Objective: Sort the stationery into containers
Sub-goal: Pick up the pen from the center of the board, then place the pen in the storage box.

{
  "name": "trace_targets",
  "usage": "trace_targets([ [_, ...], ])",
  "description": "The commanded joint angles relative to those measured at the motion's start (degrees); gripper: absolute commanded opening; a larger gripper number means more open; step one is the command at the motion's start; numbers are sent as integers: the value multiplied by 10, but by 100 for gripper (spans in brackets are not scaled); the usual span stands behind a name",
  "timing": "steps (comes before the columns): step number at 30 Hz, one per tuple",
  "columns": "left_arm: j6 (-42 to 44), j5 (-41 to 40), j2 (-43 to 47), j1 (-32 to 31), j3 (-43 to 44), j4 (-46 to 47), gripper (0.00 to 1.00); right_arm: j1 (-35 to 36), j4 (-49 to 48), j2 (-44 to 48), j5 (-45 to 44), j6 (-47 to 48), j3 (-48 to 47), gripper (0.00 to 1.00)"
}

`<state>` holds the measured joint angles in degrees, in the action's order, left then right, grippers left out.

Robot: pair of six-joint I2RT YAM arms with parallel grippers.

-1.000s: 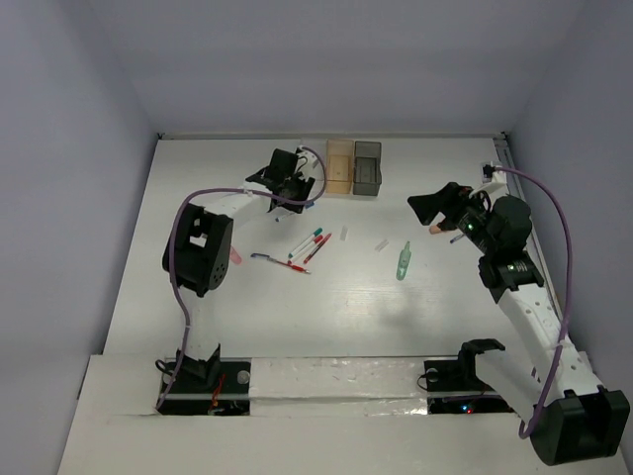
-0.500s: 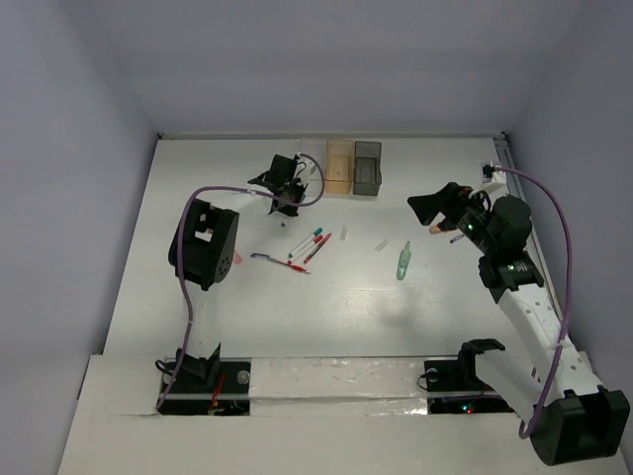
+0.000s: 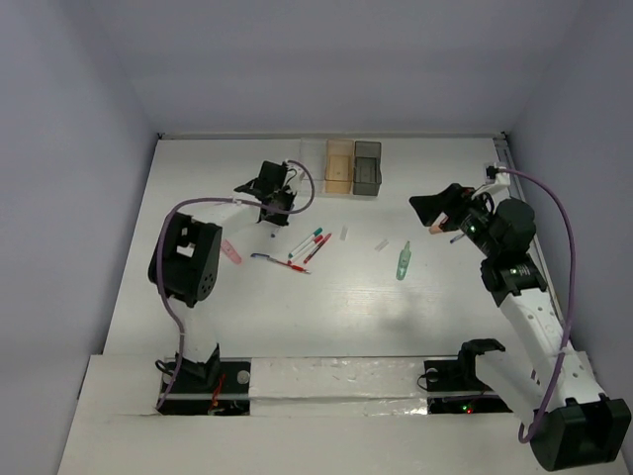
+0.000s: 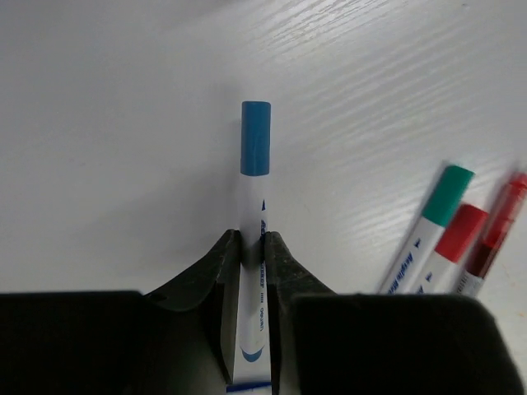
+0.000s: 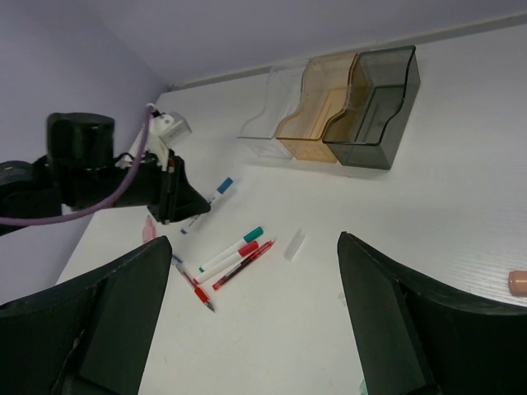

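- Left end effector [image 4: 253, 247] is pinched tight on the white barrel of the blue-capped marker [image 4: 255, 164]. The capped end sticks out well ahead of the jaws.
- That marker sits low over the desk [image 3: 218, 327], left of the other pens. Whether it is touching the surface I cannot tell.
- The grip is near the middle of the marker, but the front end may still swing. I would lift straight up and slowly before any sideways travel.
- The teal-capped marker [image 4: 445, 193], the red-capped marker [image 4: 459, 234] and the red pen [image 4: 502, 214] lie near on one side, so the rise should avoid brushing them.
- The clear bin [image 5: 268, 123], the orange bin [image 5: 317, 115] and the grey bin [image 5: 375, 103] stand in a row at the far edge. The clear one is closest to this arm.
- Bring the cap down inside the chosen bin's walls, and only then let go, so the marker does not tip over the rim.
- Right end effector [image 3: 432, 214] hangs wide open and empty, well apart on the right. It is best kept out of the way there.
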<state>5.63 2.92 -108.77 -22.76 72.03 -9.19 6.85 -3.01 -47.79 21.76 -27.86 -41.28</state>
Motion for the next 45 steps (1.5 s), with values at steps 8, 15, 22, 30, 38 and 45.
trace_targets([
  [8,-99,112,193,-2,-14,27,0,5,-36,-39,27,-6,-5,88],
  [15,-175,101,41,-2,210,17,0,5,-46,-77,31,-7,-5,88],
  [22,-210,39,-115,-2,423,-36,0,5,-53,-82,35,-10,-2,88],
  [30,-209,12,-202,9,521,-51,0,5,-59,-89,41,-13,-1,88],
  [38,-196,7,-237,19,528,-55,0,5,-64,-93,48,-17,0,88],
  [45,-194,18,-247,25,538,-57,23,5,-63,-86,39,-19,1,89],
])
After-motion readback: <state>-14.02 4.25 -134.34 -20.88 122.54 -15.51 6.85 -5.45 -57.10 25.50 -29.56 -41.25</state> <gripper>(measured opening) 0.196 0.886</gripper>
